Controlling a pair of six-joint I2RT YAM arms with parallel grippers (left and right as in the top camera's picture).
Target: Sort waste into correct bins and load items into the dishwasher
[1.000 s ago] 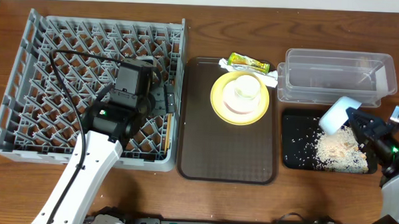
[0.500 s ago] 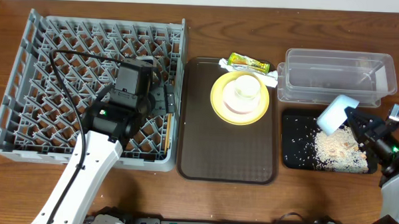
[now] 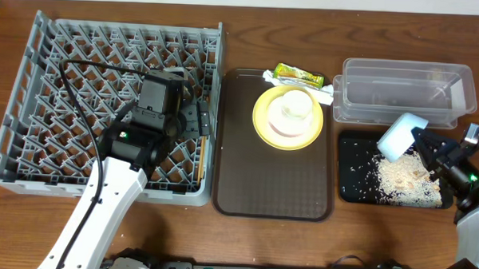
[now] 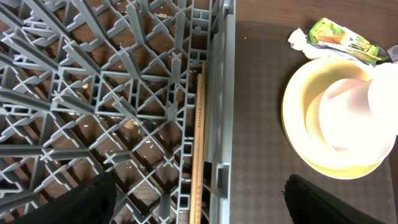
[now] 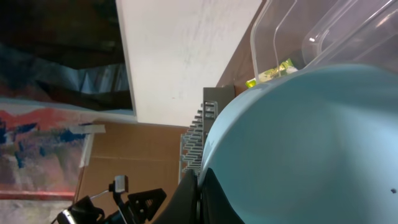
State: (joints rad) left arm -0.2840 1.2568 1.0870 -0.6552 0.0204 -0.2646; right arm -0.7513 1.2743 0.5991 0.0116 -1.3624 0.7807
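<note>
Right gripper (image 3: 421, 143): clamped on the light blue bowl (image 3: 401, 136) rim, right of frame.
Bowl: tilted, touching the fingers, over black tray (image 3: 348, 186) with rice (image 3: 410, 179).
Left gripper (image 3: 198, 121): fingers wide apart.

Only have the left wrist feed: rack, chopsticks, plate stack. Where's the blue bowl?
Observer: The right tool is shut on the light blue bowl, holding it tilted above the black tray.
Operator: Rice out of it?
Observer: A pile of rice lies in that tray, with loose grains scattered toward its left side.
Operator: And the clear tub?
Observer: The clear tub stands just behind the black tray, to the right of the brown serving tray.
</note>
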